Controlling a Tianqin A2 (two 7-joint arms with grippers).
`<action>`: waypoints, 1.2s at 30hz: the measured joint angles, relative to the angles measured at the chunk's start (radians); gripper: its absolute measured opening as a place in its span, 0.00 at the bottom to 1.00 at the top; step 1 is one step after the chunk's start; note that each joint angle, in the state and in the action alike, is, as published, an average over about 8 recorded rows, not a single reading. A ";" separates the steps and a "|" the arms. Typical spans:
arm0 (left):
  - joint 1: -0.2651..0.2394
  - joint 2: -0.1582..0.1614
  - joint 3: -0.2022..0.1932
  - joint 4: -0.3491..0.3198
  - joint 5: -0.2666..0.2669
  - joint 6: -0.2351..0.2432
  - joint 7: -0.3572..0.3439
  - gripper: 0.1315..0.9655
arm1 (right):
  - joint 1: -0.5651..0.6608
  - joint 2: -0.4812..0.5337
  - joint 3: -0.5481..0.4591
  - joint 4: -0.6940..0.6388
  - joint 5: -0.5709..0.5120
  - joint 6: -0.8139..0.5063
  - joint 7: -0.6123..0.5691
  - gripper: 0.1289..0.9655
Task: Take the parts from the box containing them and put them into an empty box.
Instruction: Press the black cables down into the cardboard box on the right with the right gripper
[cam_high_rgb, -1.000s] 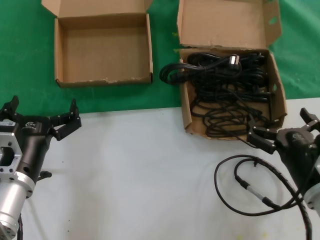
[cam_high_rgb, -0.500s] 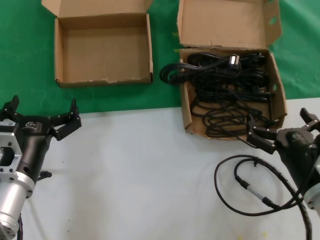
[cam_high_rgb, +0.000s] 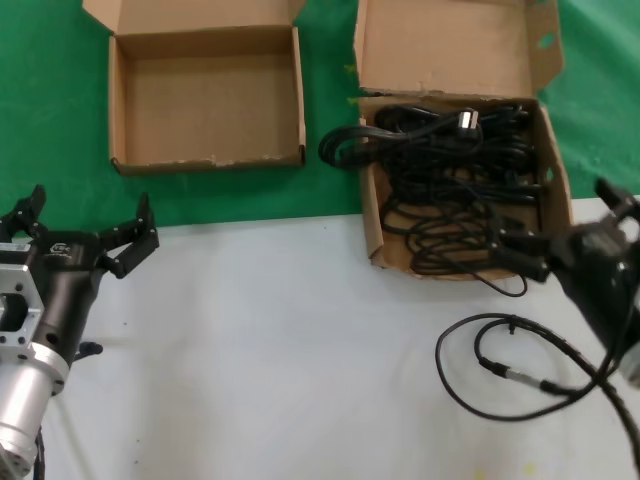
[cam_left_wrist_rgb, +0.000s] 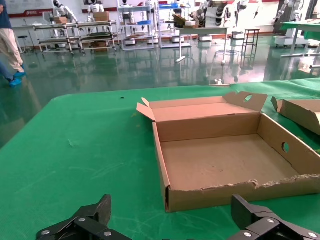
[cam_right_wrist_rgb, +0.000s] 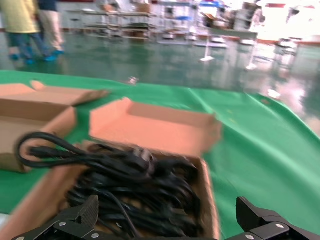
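Several black power cords (cam_high_rgb: 460, 190) lie tangled in the larger cardboard box (cam_high_rgb: 372, 225). One has a pale grey plug (cam_high_rgb: 468, 120), and a loop hangs over the box's left wall. My right gripper (cam_high_rgb: 558, 222) is open and empty above that box's near right corner. In the right wrist view it (cam_right_wrist_rgb: 167, 210) hangs over the cords (cam_right_wrist_rgb: 135, 180). The smaller box (cam_high_rgb: 205, 100) stands empty at the far left. My left gripper (cam_high_rgb: 90, 215) is open and empty in front of it. The left wrist view shows the gripper (cam_left_wrist_rgb: 172, 210) facing the box's ragged front rim (cam_left_wrist_rgb: 225, 187).
A thin black cable with a silver connector (cam_high_rgb: 515, 376) hangs in a loop from my right arm. The smaller box stands on a green cloth (cam_high_rgb: 60, 100) behind the white surface, the larger one partly on each. The larger box's back flap (cam_high_rgb: 450, 45) lies folded back.
My right gripper has moved forward and up over the larger box's near right corner. The thin cable loop has shifted slightly. My left gripper has hardly moved.
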 joint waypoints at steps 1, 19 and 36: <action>0.000 0.000 0.000 0.000 0.000 0.000 0.000 0.88 | 0.018 0.038 -0.031 0.011 0.025 0.011 -0.012 1.00; 0.000 0.000 0.000 0.000 0.000 0.000 0.000 0.57 | 0.714 0.397 -0.549 -0.099 -0.289 -0.461 0.094 1.00; 0.000 0.000 0.000 0.000 0.000 0.000 0.000 0.17 | 1.044 0.081 -0.572 -0.496 -0.517 -0.872 -0.185 0.98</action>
